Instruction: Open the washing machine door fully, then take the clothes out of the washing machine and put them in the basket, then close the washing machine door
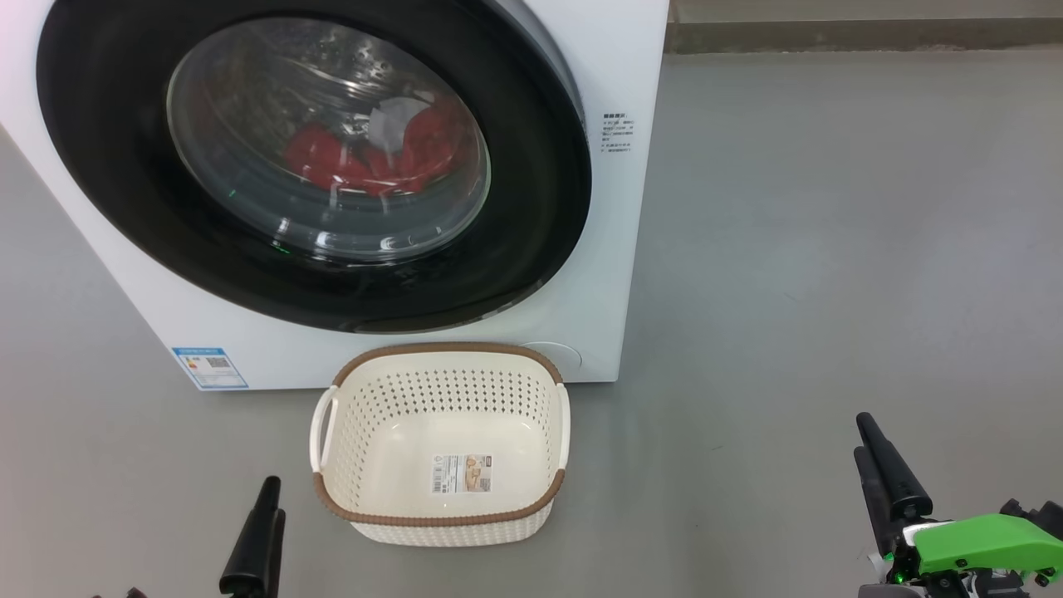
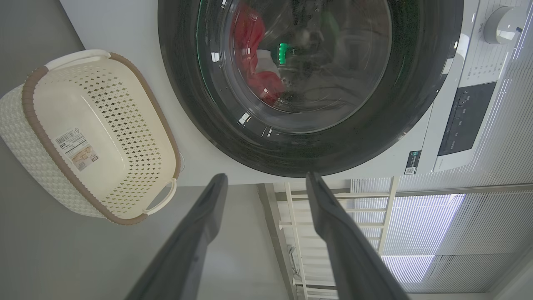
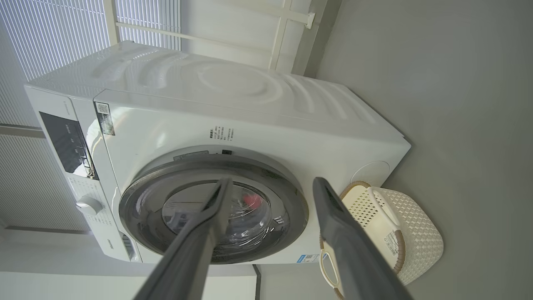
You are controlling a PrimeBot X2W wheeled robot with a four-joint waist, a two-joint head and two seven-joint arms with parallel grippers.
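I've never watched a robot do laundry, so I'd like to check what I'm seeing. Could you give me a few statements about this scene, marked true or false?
1. The washing machine door is shut. True.
2. Red clothes lie behind its glass. True.
3. The basket holds a red garment. False: it holds nothing but a sticker on its bottom.
4. The left tool grips the door. False: it is open, apart from the door, and holds nothing.
5. The right tool is open and holds nothing. True.
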